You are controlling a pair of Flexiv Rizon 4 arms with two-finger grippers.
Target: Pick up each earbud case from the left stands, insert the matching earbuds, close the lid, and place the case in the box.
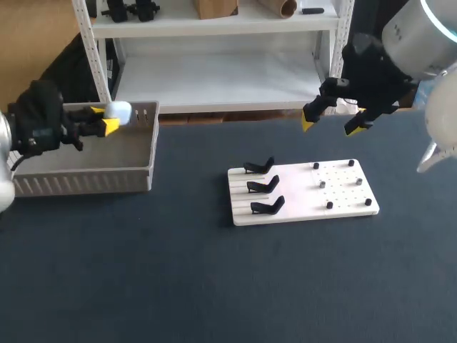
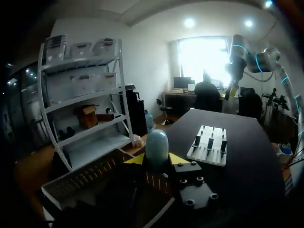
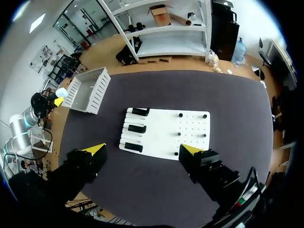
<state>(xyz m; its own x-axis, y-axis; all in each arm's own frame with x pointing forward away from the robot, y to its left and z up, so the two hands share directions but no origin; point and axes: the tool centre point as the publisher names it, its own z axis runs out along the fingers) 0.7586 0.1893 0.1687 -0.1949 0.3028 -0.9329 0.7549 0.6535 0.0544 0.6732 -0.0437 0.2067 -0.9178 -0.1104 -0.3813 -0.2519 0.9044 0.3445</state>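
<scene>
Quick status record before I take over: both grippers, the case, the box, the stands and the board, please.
left gripper: shut on the earbud case, held over the grey box
earbud case: pale blue, rounded, between the yellow tips, not yet set down
right gripper: open, empty, hovering beyond the far edge of the white board
stands: three, black, all empty, on the board's left half
board's right half: several small dark pieces, too small to identify

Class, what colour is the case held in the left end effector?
Pale blue. The case shows best in the left wrist view.
</scene>
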